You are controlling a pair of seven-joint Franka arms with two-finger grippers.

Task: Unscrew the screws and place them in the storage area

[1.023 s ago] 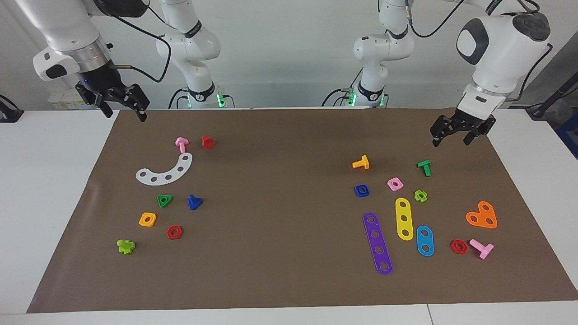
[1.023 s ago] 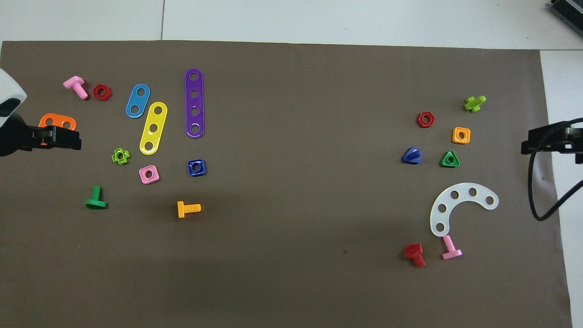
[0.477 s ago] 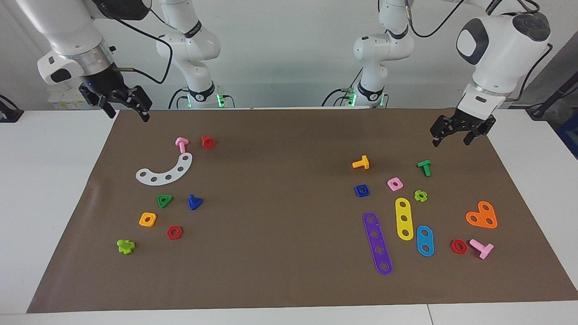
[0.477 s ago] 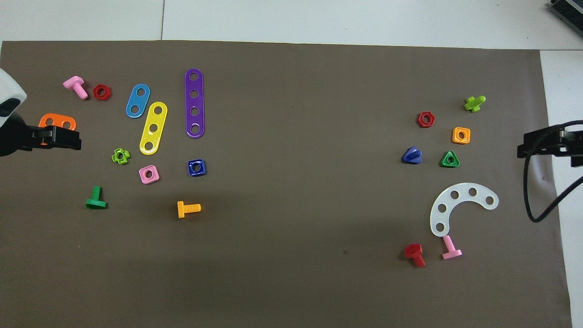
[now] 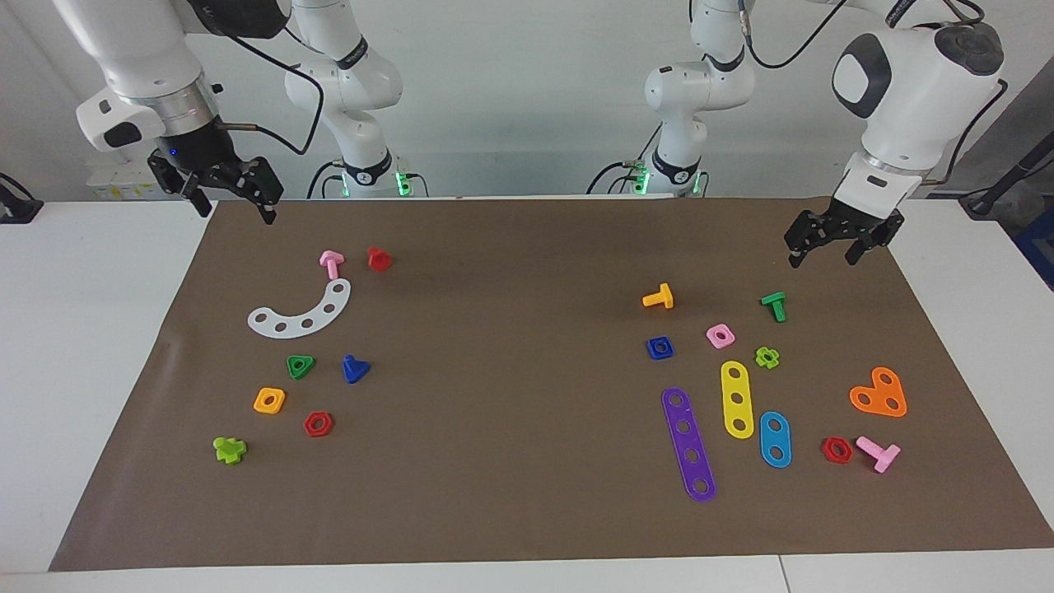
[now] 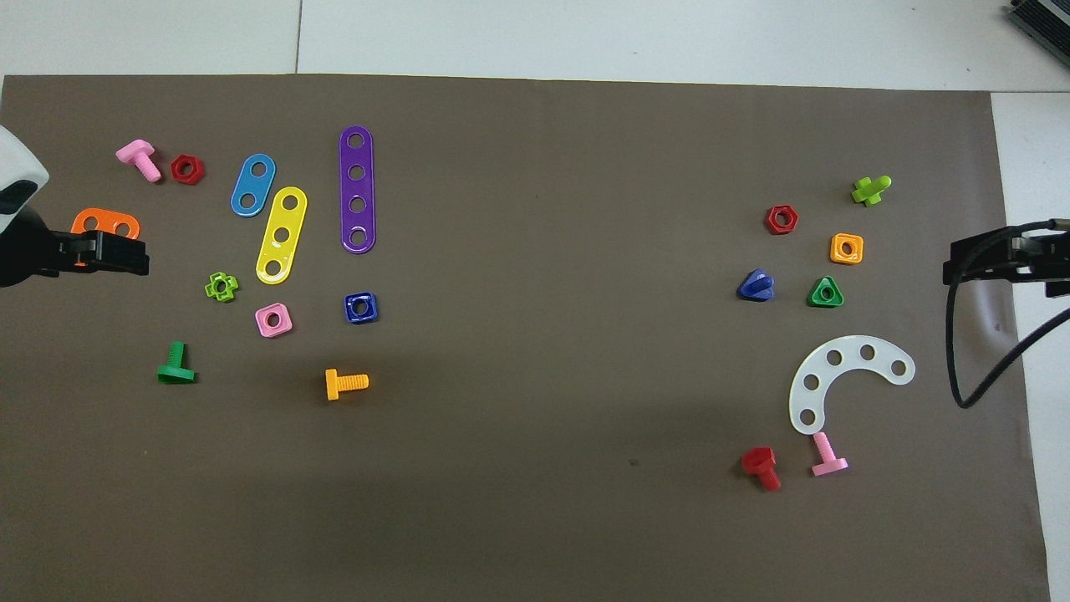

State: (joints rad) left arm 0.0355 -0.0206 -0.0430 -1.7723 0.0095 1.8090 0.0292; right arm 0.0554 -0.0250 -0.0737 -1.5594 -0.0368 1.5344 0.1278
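Overhead view: one dark-blue screw (image 6: pixel 756 286) is lying on the storage area (image 6: pixel 794 255) of the brown mat (image 6: pixel 535 502), just beside one green triangle nut (image 6: pixel 825 293), with one white curved strip (image 6: pixel 844 380) nearer the robots. Right gripper (image 5: pixel 233 198) is hanging over the mat's edge, fingers spread, holding nothing. Left gripper (image 5: pixel 823 247) is hovering apart, likewise spread and holding nothing, above the mat.

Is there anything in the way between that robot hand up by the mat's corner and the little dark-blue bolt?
Partly. The right hand hangs over the mat's corner. The green triangle nut lies between it and the dark-blue bolt. From above, nothing covers the bolt.
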